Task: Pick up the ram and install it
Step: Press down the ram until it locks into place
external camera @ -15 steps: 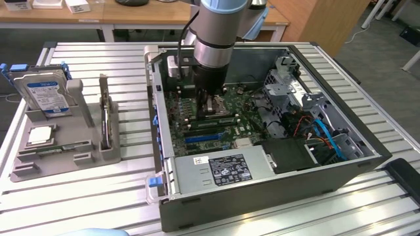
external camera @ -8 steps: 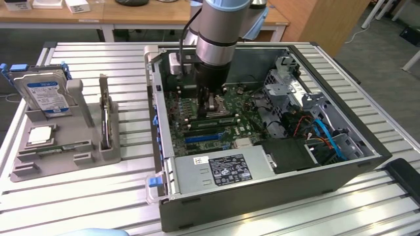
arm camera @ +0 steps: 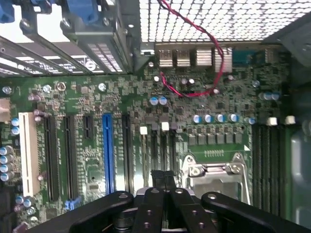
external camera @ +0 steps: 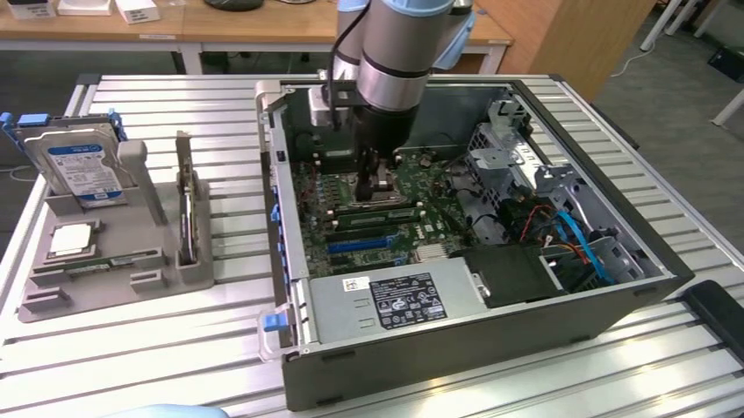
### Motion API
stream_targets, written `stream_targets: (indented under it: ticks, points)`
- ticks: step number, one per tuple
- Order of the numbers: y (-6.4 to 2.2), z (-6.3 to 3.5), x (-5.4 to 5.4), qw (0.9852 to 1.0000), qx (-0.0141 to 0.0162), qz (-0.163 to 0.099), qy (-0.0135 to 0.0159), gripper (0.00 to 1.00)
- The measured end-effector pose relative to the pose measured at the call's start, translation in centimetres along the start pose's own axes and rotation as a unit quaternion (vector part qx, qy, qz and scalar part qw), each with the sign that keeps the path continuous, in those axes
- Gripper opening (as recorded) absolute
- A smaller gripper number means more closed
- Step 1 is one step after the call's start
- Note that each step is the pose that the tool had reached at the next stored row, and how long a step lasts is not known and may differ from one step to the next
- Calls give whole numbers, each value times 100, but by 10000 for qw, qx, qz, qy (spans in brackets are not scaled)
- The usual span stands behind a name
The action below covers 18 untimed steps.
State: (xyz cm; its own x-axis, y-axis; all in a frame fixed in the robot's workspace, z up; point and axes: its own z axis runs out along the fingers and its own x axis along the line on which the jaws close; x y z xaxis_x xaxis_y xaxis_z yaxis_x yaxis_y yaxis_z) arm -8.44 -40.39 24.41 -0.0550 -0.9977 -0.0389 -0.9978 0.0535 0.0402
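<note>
Gripper [arm camera: 165,182] fingers pressed together, low over the motherboard [arm camera: 87,97] inside the open computer case [external camera: 465,348]; holding nothing visible.

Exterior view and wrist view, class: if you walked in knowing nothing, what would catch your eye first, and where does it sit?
The open computer case lying on the slatted table, with the robot arm reaching down into it. Its gripper is shut just above the green motherboard, near the silver processor socket. At the exterior view's left, a grey holder carries a blue-labelled hard drive.

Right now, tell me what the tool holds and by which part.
Nothing that shows: the tool is shut above the motherboard, fingertips together.
</note>
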Motion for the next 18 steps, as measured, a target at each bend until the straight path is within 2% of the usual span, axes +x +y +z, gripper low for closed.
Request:
stream_targets:
  ticks: [3,7,14,18]
  points:
    - [-41,-31,-3,10000,-6,-2,-66,10]
    - [-89,-77,-7,9999,-26,-3,-100,10]
    - [-164,-200,-13,9999,-93,0,-115,10]
    - [-203,-287,-13,9998,-155,3,-113,10]
